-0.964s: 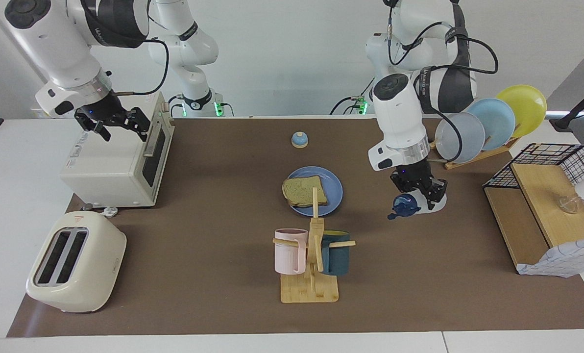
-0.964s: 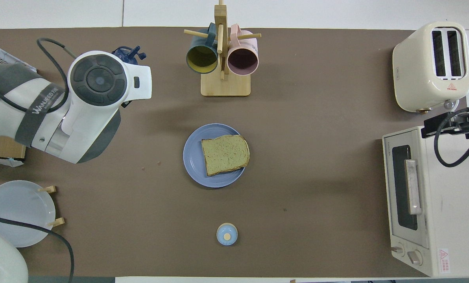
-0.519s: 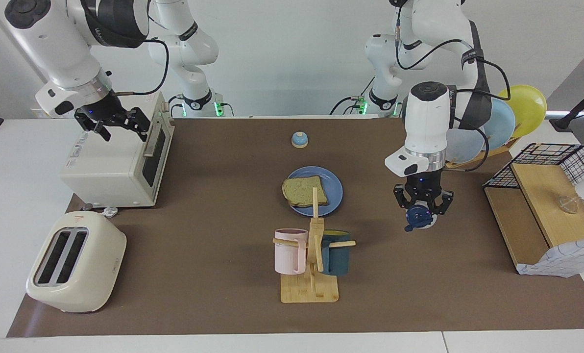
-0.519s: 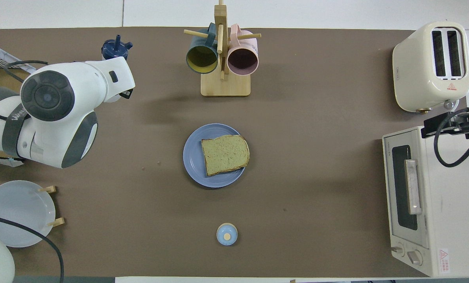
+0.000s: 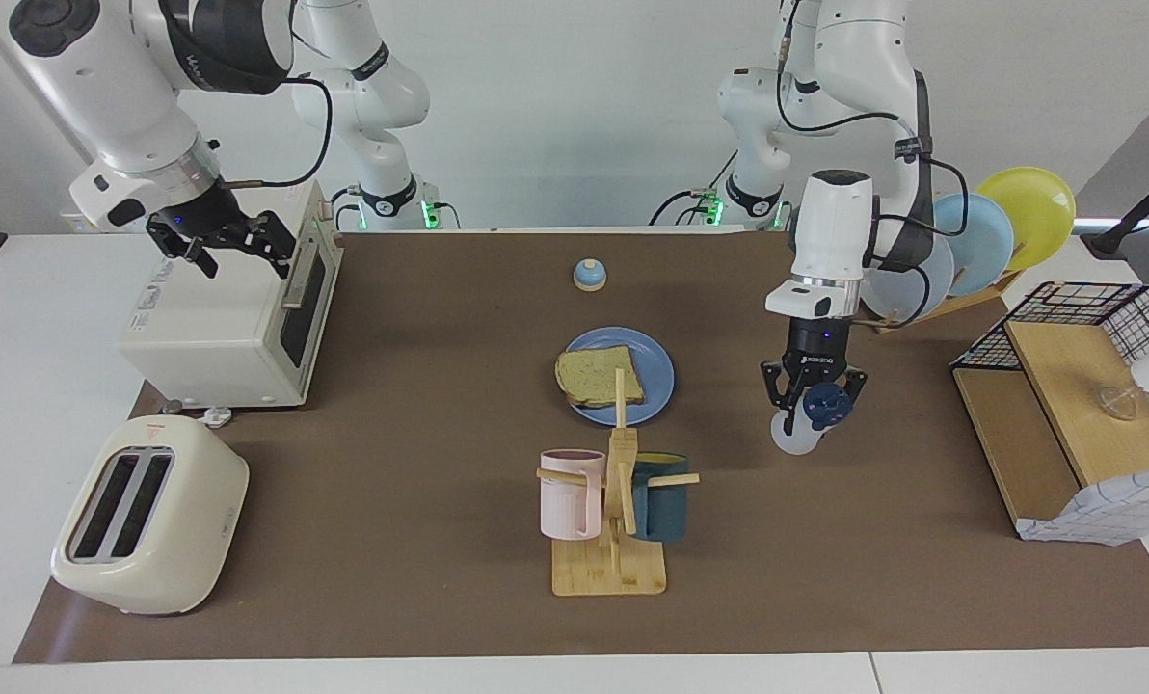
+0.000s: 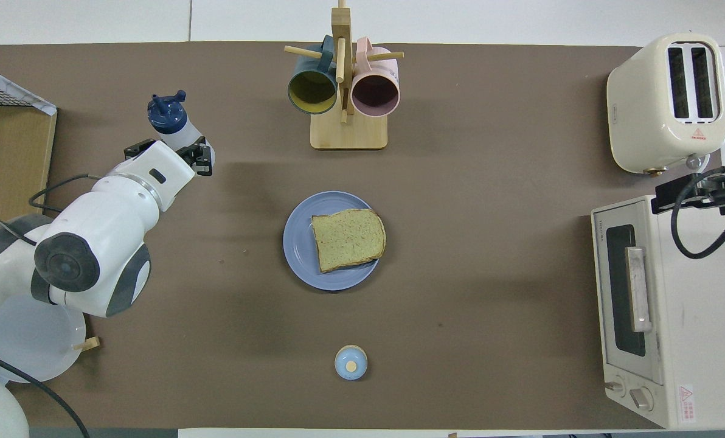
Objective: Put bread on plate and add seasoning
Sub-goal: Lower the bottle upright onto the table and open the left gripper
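The bread (image 5: 599, 378) (image 6: 347, 239) lies flat on the blue plate (image 5: 656, 366) (image 6: 298, 243) at the middle of the mat. The seasoning (image 5: 806, 429) (image 6: 177, 125), a white bottle with a navy cap, hangs tilted just over the mat beside the plate, toward the left arm's end. My left gripper (image 5: 811, 405) (image 6: 171, 149) is shut on its body, cap pointing away from the robots. My right gripper (image 5: 227, 241) (image 6: 697, 188) waits open over the toaster oven, holding nothing.
A mug rack (image 5: 613, 569) (image 6: 348, 131) with two mugs stands farther from the robots than the plate; a bell (image 5: 589, 275) (image 6: 350, 362) sits nearer. Toaster (image 5: 150, 516) and toaster oven (image 5: 227, 318) fill the right arm's end. Plate rack (image 5: 970, 241) and wire basket (image 5: 1066, 405) stand at the left arm's end.
The left arm has swung its wrist back toward its base, turning the held seasoning from lying sideways to a steeper tilt over about the same spot. The right arm has not moved.
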Tool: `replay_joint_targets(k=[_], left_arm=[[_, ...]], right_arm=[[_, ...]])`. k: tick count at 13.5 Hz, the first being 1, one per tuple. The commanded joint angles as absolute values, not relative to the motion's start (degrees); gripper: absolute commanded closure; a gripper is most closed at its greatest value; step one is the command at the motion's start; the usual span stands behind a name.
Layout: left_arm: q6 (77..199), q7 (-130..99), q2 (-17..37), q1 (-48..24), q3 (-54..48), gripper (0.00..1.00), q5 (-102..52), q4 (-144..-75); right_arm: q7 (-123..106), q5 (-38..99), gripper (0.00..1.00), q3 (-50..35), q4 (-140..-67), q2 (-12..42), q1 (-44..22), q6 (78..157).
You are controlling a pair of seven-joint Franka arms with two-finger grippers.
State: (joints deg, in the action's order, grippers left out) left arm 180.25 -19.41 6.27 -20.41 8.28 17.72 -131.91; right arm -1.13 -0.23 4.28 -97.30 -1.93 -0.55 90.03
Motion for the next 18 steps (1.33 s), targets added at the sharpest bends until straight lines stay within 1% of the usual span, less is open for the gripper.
replay_joint_targets(k=[1,2,5,7,12,15,18], left_arm=[[190.24,-24.07,4.74,-19.78,7.82,1.00,17.05,-138.24],[193.07,-24.17,5.36,-19.43,7.82,1.00,17.05,-139.47],[197.65,-25.13,7.29,-19.42,7.82,1.00,16.96,-140.27],[200.82,-25.05,10.18,-19.60,7.82,1.00,17.05,-140.19],[200.83,-24.79,11.33,-19.42,7.91,1.00,17.58,-139.40],[200.83,-24.79,15.10,-19.42,8.00,1.00,18.02,-137.03],[200.83,-24.70,17.22,-18.38,8.09,1.00,22.30,-134.40]], right_arm=[[-0.26,-0.53,0.00,3.78,-97.29,-2.46,0.00,89.56],[-0.26,-0.53,0.00,3.78,-97.29,-2.46,0.00,89.65],[-0.26,-0.53,0.00,3.78,-97.29,-2.46,0.00,89.65],[-0.26,-0.53,0.00,3.78,-97.29,-2.46,0.00,89.56],[-0.26,-0.53,0.00,3.78,-97.29,-2.46,0.00,89.65],[-0.26,-0.53,0.00,3.78,-97.29,-2.46,0.00,89.56],[-0.26,-0.53,0.00,3.78,-97.29,-2.46,0.00,89.65]])
